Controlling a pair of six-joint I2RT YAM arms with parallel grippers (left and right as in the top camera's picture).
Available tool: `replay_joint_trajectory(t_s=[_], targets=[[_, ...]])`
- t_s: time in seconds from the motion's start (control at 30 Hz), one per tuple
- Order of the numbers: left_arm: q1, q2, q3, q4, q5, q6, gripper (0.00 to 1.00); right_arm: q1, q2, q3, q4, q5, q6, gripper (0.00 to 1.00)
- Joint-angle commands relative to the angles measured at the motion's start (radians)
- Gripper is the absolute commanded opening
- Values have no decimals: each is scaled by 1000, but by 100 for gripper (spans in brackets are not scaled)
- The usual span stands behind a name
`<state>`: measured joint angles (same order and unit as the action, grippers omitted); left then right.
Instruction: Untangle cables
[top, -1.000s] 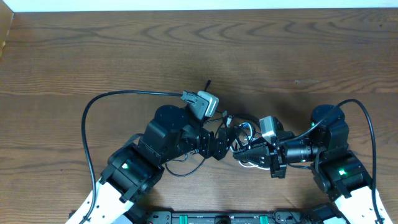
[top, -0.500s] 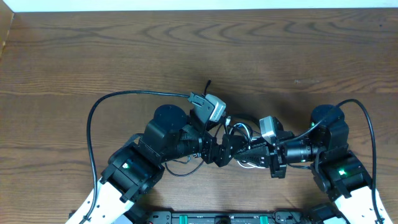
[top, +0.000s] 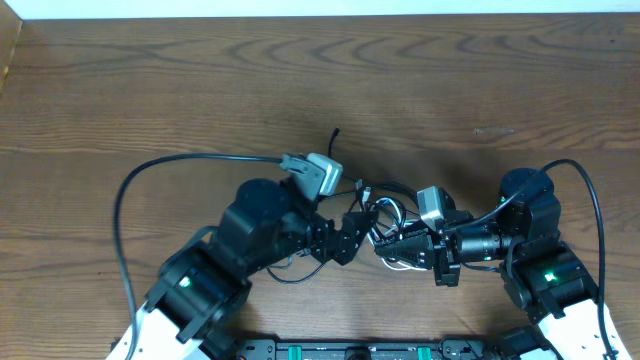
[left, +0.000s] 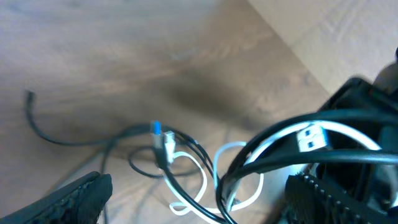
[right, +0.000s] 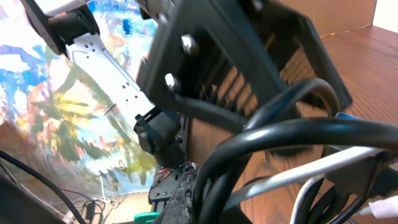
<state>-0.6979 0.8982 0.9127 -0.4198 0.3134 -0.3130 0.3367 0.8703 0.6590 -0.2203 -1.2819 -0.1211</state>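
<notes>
We see the wood worktop (top: 200, 80), with the left arm (top: 255, 225) and right arm (top: 530, 225) meeting near its front middle. Left jaws are wide apart around the tangle, gripping nothing. Right jaws are together in the tangle; we can't tell if a cord's pinched. The black cable (left: 68, 142) and white cable (left: 351, 128) hang looped together above the worktop between the arms.

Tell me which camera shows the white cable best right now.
Left wrist: the white cable hangs in open loops above the table, crossed by the black cable. Overhead shows only slivers beside the right arm. Right wrist shows one close, blurred stretch.
</notes>
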Motion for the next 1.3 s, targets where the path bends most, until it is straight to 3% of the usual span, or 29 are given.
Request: replay_joint_trajectory(t_s=[0.0, 0.47, 0.6, 0.83, 1.27], targets=[[-4, -45, 3, -2, -107, 13, 94, -2, 0, -1, -1, -8, -14, 1], [-4, -70, 3, -29, -168, 26, 98, -2, 0, -1, -54, -11, -16, 1], [-4, -70, 3, -37, -163, 33, 98, -2, 0, -1, -80, -81, -109, 1], [-4, -69, 3, -48, 43, 147, 98, -2, 0, -1, -77, -139, -165, 1], [-4, -36, 3, -41, 105, 163, 97, -1, 0, -1, -76, -147, -164, 1]])
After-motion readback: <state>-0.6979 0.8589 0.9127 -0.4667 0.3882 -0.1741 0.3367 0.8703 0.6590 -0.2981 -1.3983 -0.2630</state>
